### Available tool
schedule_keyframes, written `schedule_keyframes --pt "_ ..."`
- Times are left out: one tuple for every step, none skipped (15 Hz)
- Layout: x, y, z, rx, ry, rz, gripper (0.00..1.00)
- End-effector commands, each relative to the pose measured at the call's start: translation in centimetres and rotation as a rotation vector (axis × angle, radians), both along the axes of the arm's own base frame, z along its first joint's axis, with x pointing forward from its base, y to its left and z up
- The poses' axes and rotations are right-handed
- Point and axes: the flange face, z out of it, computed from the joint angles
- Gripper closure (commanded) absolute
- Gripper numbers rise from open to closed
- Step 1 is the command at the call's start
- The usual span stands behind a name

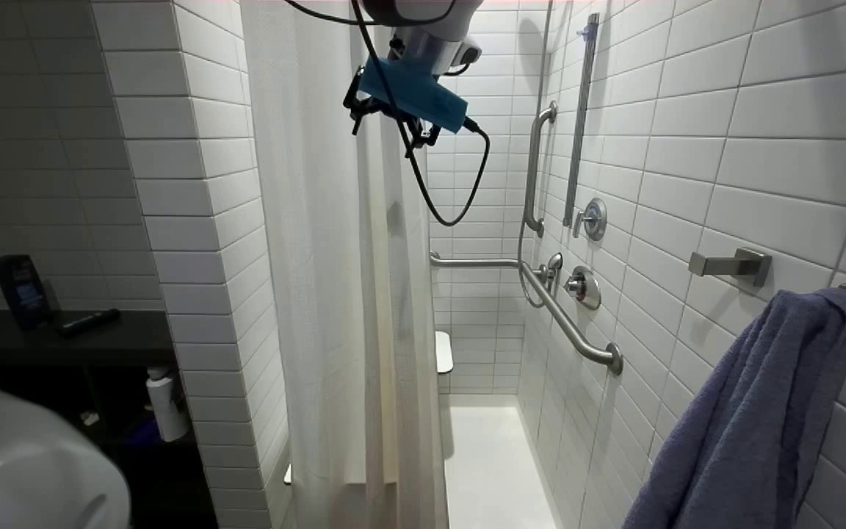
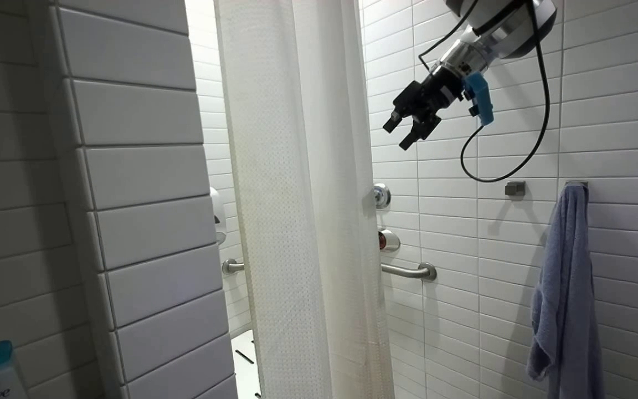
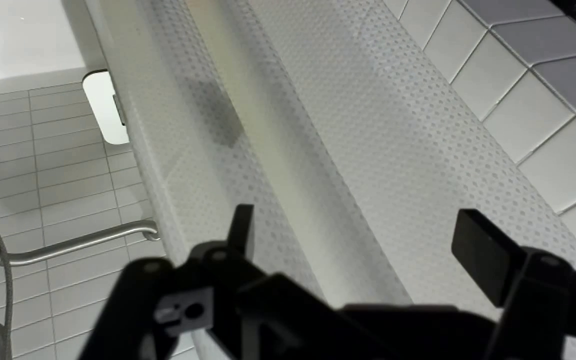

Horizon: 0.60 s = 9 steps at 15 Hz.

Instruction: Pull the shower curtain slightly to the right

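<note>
The shower curtain is a tall cream sheet with long vertical folds. It hangs in both exterior views [image 1: 320, 294] [image 2: 291, 194] and fills most of the wrist view [image 3: 378, 125]. My gripper [image 1: 382, 143] is in front of the curtain's upper part, near its right side. In an exterior view, my gripper [image 2: 397, 136] is to the right of the curtain, with a visible gap between them. In the wrist view, my gripper [image 3: 355, 215] is open, its two fingers wide apart. Curtain folds show behind the fingers, and nothing is held.
A steel grab bar [image 1: 570, 323] and shower valves [image 1: 583, 287] are on the right tiled wall. A blue-grey towel [image 1: 761, 411] hangs from a hook. A tiled pillar [image 1: 195, 257] stands left of the curtain. A black shelf [image 1: 129, 338] is farther left. A loose cable loops below my wrist.
</note>
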Motion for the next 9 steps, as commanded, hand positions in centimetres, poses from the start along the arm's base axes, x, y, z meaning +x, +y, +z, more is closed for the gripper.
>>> schedule_keyframes --pt "0.02 -0.05 0.07 0.0 0.001 0.001 0.0" --pt "0.02 -0.05 0.07 0.0 0.001 0.001 0.0" --pt "0.04 -0.07 0.02 -0.004 -0.003 0.008 0.0" --pt "0.04 -0.07 -0.01 -0.006 -0.004 0.015 0.0" --pt "0.02 -0.06 -0.04 -0.003 -0.005 0.029 0.0" --pt "0.0 -0.08 -0.06 -0.007 -0.009 0.037 0.0" --pt "0.01 -0.08 -0.1 -0.01 -0.013 0.047 0.0" --pt "0.01 -0.09 -0.15 -0.013 -0.017 0.06 0.0" --pt "-0.03 -0.08 -0.22 -0.015 -0.017 0.078 0.0"
